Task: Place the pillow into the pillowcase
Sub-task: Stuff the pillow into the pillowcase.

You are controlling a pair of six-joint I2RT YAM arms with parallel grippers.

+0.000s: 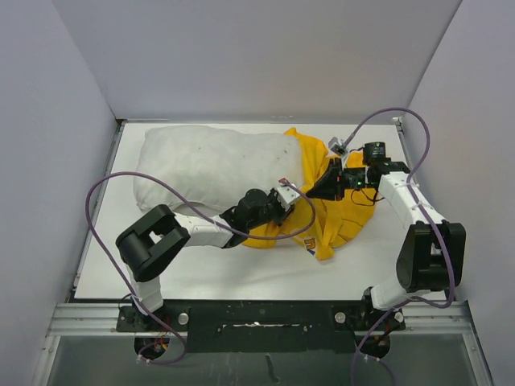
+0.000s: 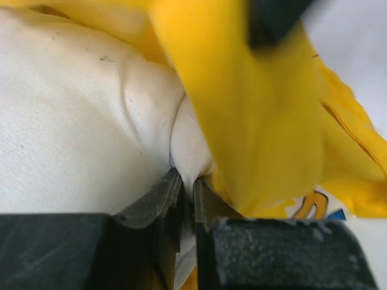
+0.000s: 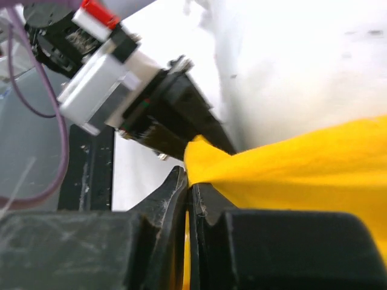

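White table (image 1: 201, 269) overhead; close-up, left claw (image 2: 188, 184) pinches pillow (image 2: 72, 121), right claw (image 3: 188, 181) pillowcase (image 3: 302, 163).

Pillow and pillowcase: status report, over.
Copy: left gripper shut on pillow fabric; right gripper shut on pillowcase edge. Most of pillow outside, only its right end at the case mouth. No obstruction seen.

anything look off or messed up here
Nothing torn or spilled. The pillowcase lies crumpled in a heap at the right end of the pillow, leaving nearly all of the pillow bare. The pillow's white fabric shows a few small dark specks.
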